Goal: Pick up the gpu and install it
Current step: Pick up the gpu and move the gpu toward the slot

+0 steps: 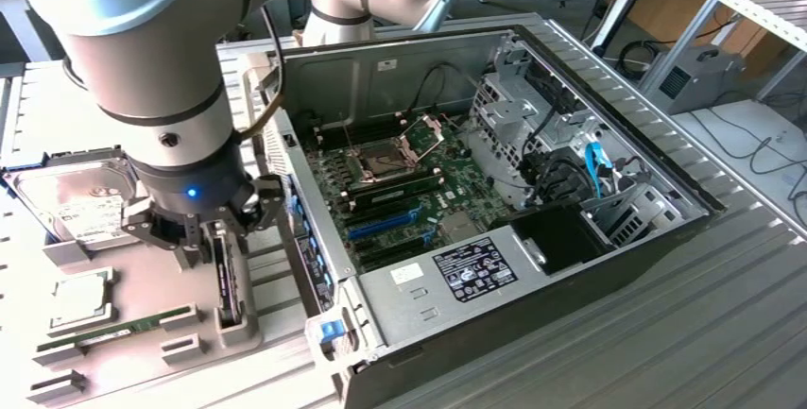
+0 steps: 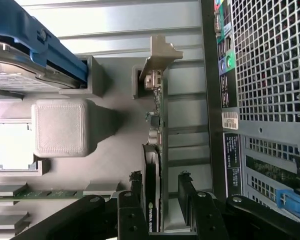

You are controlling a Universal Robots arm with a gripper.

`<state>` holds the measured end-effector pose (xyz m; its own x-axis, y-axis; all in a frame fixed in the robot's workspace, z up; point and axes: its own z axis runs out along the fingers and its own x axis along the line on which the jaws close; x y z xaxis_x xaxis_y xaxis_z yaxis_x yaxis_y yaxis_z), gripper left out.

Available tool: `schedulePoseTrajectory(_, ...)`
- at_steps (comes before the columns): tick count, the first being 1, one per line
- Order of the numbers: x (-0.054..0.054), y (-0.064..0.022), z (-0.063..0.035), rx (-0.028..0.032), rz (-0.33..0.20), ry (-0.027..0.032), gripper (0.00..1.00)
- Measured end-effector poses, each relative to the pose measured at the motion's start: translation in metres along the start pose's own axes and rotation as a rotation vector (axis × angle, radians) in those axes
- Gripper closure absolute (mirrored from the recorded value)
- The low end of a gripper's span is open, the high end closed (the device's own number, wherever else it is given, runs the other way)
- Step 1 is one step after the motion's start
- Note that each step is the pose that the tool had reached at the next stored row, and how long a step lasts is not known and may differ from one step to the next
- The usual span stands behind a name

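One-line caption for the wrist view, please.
Open gripper straddles the thin green-and-black gpu card with silver end bracket, standing on edge in a grey holder beside the perforated computer case.

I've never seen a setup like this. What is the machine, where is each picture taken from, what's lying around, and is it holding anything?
The grey jointed machine is a robot arm ending in a gripper. One picture comes from a camera off the arm, the other from its wrist. An open computer case sits toward the exterior view's right. Beside it, a grey parts tray carries a hard drive, a processor chip, a RAM stick and the gpu, standing on edge. The open gripper straddles the gpu; nothing is held.
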<state>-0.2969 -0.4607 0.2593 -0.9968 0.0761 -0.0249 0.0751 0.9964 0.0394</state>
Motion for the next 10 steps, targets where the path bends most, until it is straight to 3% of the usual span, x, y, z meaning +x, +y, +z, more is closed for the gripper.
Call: schedulePoseTrajectory(10,0.005,0.0068,0.0118,0.0017,0.000,-0.0001,0.58)
